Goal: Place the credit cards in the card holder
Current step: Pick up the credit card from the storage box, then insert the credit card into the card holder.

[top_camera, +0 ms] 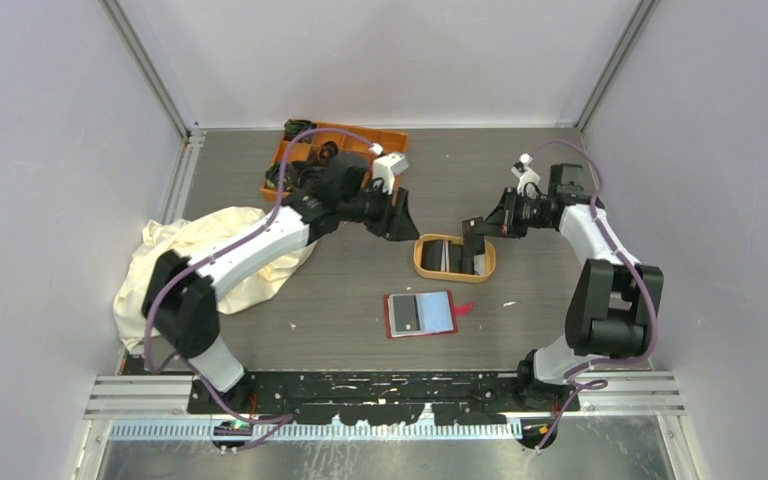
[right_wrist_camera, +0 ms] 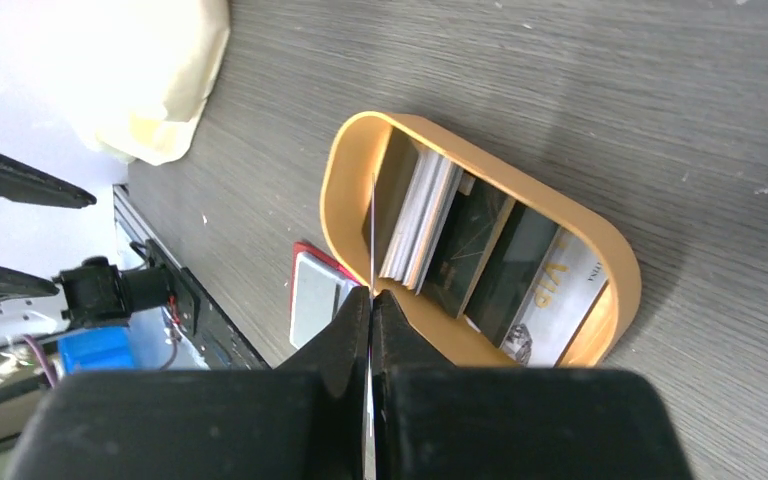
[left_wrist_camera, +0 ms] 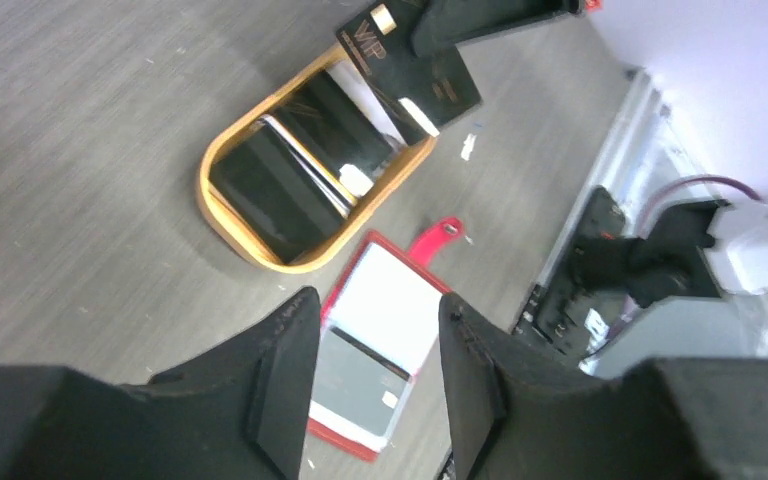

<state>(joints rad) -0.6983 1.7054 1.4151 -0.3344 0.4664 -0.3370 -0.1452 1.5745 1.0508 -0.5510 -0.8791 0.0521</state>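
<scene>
Card holder (right_wrist_camera: 312, 290) in full view by tray (right_wrist_camera: 345, 170); orange box (top_camera: 392, 138) mostly behind left arm (top_camera: 260, 240).

Pale lilac walls (top_camera: 380, 50), grey wood-grain table (top_camera: 345, 300)

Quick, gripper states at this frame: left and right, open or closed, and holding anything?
Left gripper: open, holding nothing.
Right gripper: closed on a black credit card.

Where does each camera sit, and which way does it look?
Top: overhead behind the robot, looking down at the grey table; both arms show.
Left wrist: looks down past the open left gripper at the red folding card holder.
Right wrist: looks past the right gripper, shut on a black card.
All share the tan oval tray.
</scene>
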